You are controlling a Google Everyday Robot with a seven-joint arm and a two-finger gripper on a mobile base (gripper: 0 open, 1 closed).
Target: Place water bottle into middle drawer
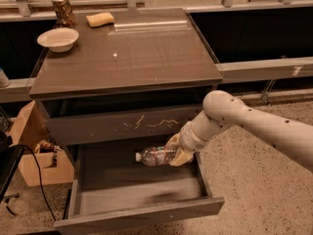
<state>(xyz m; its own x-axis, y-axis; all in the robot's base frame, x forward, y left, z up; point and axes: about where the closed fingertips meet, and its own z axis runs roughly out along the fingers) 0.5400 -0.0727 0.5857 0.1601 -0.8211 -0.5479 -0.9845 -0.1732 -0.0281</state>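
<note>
The water bottle (155,156) is a small clear plastic bottle with a white cap, held lying on its side with the cap to the left. My gripper (177,152) is shut on the bottle's base end and holds it over the back part of the open middle drawer (142,192). That drawer is pulled out, with a smooth grey inside and a plain front panel. The bottle hangs above the drawer floor, just below the closed drawer with pale scratches (124,124). My white arm comes in from the right.
On the cabinet top (137,53) stand a white bowl (57,38), a patterned drink can (63,11) and a tan sponge (100,19) at the back left. A wooden box (34,146) and a black cable lie on the floor at left.
</note>
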